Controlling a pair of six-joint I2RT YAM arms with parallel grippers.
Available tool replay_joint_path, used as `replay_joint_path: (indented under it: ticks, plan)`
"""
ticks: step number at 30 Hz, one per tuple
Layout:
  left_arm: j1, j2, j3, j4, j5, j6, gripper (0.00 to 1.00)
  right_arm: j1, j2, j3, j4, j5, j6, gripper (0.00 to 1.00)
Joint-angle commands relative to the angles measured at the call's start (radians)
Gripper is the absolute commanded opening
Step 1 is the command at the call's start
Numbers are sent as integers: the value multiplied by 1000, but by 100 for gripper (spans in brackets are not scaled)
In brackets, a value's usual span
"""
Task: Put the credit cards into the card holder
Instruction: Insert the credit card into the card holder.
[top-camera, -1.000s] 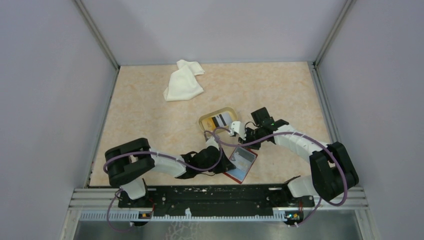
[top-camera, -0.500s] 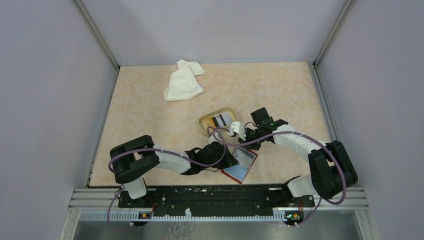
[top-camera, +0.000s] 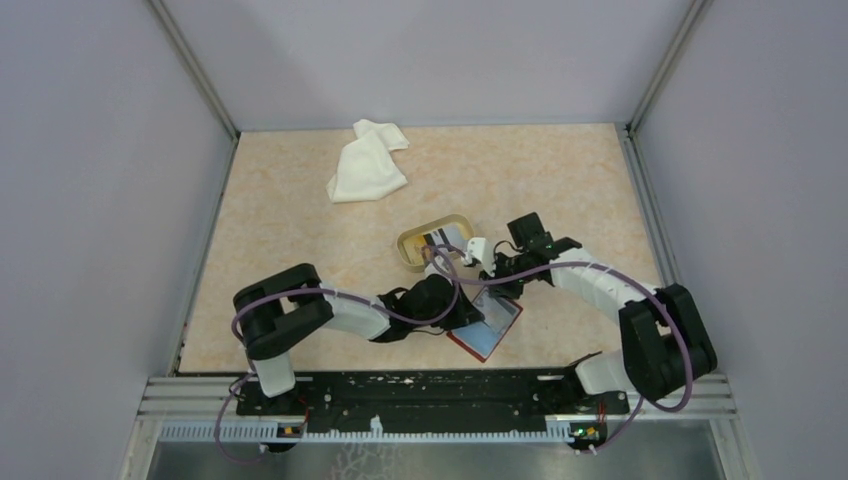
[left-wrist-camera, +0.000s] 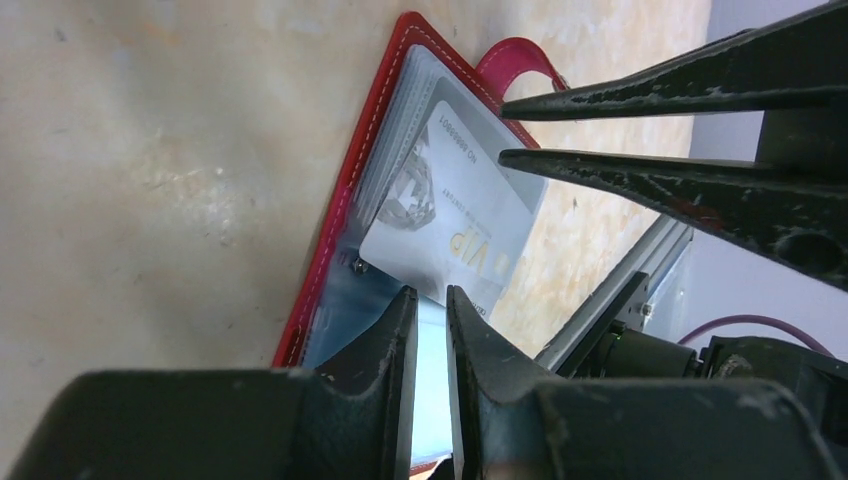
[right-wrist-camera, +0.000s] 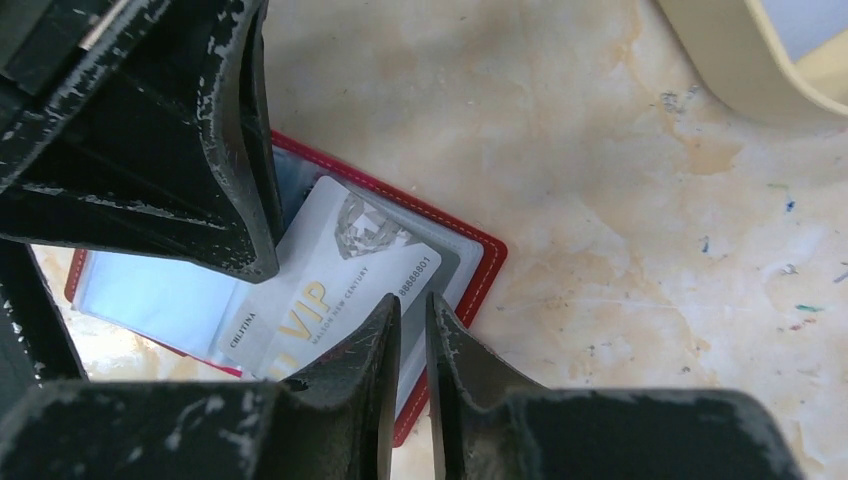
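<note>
I saw card holder (top-camera: 487, 327) open on worktop (top-camera: 300, 220), grey VIP card (right-wrist-camera: 330, 280) half in its pocket. Right end effector (right-wrist-camera: 410, 315) was at card's edge and left end effector (left-wrist-camera: 431, 320) over the clear pocket. Both nearly closed, grip unconfirmed.

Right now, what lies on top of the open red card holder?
A silver VIP card lies on the card holder's clear pockets. The left end effector and right end effector cover parts, so other cards there cannot be seen.
</note>
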Motion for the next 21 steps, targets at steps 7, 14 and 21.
replay_joint_path:
  ticks: [7, 14, 21]
  plan:
    - [16, -12, -57, 270, 88, 69, 24, -64, -50, 72, -54, -65, -49, 17]
    - [20, -94, -210, 414, 163, 141, 24, -63, -72, 89, -233, -273, -265, 15]
    - [19, -131, -356, 501, 164, 173, 21, 35, -124, -4, -305, -343, -559, 7]
